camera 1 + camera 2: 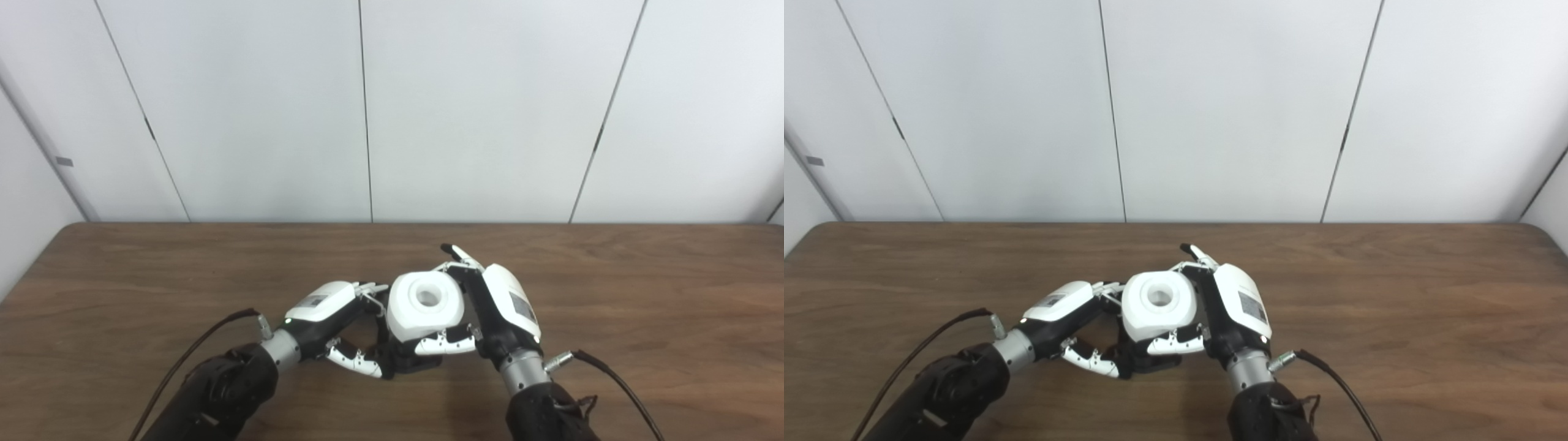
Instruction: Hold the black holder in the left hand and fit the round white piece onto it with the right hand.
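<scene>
Two robot hands meet above the near middle of a wooden table [643, 294], in front of a white panelled wall [478, 104]. The left hand [334, 324] reaches in from the left, its thumb and fingers curled around the black holder [407, 360], of which only a dark lower portion shows beneath the white piece. The right hand [490, 306] grips the white piece [424, 304], a rounded block with a circular hole in its top face; the thumb lies across the piece's near side and the fingers wrap its far side, one fingertip pointing away towards the wall. The white piece sits directly above the holder and appears to touch it, though whether it is fully seated cannot be told. A dark cable [190, 358] trails from the left wrist, and another [618, 383] from the right wrist.
</scene>
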Motion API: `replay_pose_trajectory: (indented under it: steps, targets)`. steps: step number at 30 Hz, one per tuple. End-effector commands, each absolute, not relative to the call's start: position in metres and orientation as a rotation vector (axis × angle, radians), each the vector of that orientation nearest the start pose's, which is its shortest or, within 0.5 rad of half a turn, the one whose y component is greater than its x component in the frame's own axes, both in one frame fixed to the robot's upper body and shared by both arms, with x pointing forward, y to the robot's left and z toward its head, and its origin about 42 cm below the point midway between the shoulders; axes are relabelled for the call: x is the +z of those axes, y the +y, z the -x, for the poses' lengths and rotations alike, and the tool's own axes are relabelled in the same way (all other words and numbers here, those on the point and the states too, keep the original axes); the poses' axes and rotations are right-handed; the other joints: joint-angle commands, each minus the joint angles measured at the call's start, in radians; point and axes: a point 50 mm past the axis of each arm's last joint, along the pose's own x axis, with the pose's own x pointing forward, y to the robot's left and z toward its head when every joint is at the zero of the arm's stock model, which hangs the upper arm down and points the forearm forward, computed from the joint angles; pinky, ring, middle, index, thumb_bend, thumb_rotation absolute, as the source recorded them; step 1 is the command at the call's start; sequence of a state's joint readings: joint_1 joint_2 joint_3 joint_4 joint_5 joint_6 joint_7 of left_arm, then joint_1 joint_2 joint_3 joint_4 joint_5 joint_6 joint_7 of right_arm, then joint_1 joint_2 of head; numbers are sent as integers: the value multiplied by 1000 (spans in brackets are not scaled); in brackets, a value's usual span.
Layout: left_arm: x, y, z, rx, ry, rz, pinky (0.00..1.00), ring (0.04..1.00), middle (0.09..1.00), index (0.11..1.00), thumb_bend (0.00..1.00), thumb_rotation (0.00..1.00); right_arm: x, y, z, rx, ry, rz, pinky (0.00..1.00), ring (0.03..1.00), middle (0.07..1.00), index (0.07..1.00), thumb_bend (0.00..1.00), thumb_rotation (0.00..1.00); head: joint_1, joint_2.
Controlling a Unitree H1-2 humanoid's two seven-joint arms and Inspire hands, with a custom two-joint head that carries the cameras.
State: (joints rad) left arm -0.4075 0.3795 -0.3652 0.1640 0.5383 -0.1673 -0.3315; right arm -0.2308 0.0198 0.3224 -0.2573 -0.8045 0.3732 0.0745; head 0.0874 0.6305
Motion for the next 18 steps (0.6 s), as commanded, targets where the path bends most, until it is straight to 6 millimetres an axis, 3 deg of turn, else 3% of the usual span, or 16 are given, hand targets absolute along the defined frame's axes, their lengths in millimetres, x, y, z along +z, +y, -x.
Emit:
replay_pose_trajectory:
  steps: [1,18]
  targets:
    - [172,202,-388,-688,-293,-1059,1000,970,950,477,515,46,234,-111,-322,70,-306,748,680,906,910,480,503,143,5,0]
    - [171,196,-386,-690,-287,-1060,1000,966,948,477,516,46,231,-108,-321,87,-274,767,707,907,915,480,504,142,27,-2]
